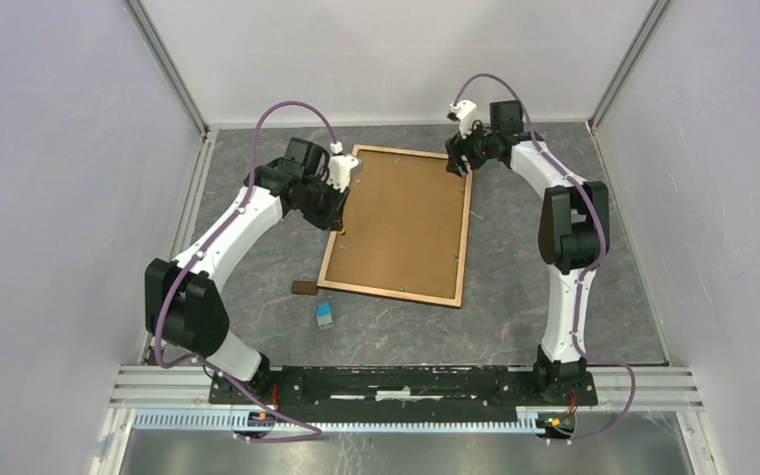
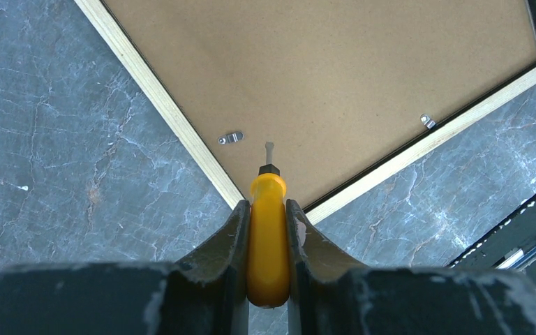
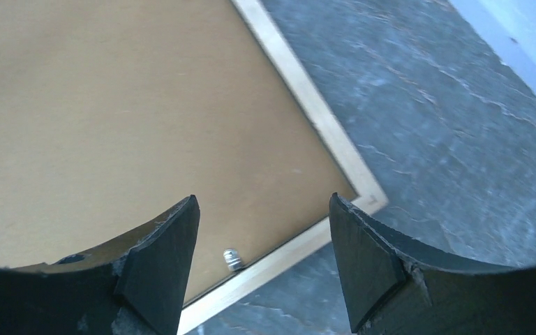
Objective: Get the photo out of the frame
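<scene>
Closest to the left wrist camera, the left pincer (image 2: 267, 204) is closed tight on the yellow handle of a screwdriver (image 2: 268, 230), its two dark fingers pressed against the handle's sides. The short flat blade points out over the brown backing board (image 2: 335, 77), just beside a small metal clip (image 2: 230, 137) that sits clear of the light wood rim. Whether the blade tip touches the board cannot be told. The rim's near-left corner lies right under the fingers.

The frame (image 1: 393, 289) lies flat and face down on the grey marbled worktop (image 1: 524, 297), board side up. It sits in the far half, roughly midway between the left and right edges, and is turned slightly out of square with them. With the board covering the back, the photo cannot be seen.

The right pincer (image 3: 264, 202) hangs over the frame's far-right corner with its jaws spread wide and nothing between them. A second clip (image 3: 232, 259) shows below the gap, close to the rim.

A small brown block (image 1: 304, 288) rests on the worktop just beside the frame's near-left corner. A small blue-and-white object (image 1: 325, 316) lies a little nearer the worktop's near edge, apart from both.
</scene>
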Motion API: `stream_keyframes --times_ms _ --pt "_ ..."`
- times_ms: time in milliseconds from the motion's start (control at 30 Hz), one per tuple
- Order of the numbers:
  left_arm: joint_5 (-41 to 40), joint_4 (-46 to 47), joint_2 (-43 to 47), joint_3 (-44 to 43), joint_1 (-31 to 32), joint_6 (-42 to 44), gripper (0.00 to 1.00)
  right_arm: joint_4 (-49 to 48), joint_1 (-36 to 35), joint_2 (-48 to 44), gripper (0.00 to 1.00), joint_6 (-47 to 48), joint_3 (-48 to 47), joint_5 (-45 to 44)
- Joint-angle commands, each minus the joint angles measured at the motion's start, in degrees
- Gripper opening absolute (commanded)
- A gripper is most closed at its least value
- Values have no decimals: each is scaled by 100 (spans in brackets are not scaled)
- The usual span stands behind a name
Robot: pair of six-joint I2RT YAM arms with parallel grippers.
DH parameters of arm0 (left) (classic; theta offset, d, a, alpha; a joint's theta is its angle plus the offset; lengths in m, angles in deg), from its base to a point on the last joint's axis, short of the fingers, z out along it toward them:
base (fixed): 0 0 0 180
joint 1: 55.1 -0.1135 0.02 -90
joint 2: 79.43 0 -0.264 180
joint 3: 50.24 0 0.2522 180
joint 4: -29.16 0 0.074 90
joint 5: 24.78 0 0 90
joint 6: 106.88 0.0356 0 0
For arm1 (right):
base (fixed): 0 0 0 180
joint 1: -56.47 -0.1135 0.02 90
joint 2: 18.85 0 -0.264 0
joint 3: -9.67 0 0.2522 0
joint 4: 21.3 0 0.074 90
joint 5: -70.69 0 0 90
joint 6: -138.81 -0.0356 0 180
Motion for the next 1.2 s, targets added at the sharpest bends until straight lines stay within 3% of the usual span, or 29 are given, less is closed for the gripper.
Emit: stream_keyframes --times_ms 0,533,767,900,1167 --pt "171 36 121 -59 -38 -163 2 -528 119 364 74 -190 -473 -143" --pt "-2 -15 307 80 -36 -110 2 -1325 133 1457 72 -260 -1100 -596" --pt "-13 -19 344 66 -43 -120 2 -762 170 1605 61 150 -1133 -800" --pt "7 -19 351 56 -43 -158 2 -329 274 1580 44 429 -1153 -985" --pt "-1 -19 446 66 -44 -175 2 903 750 1611 29 1227 -1330 -1345"
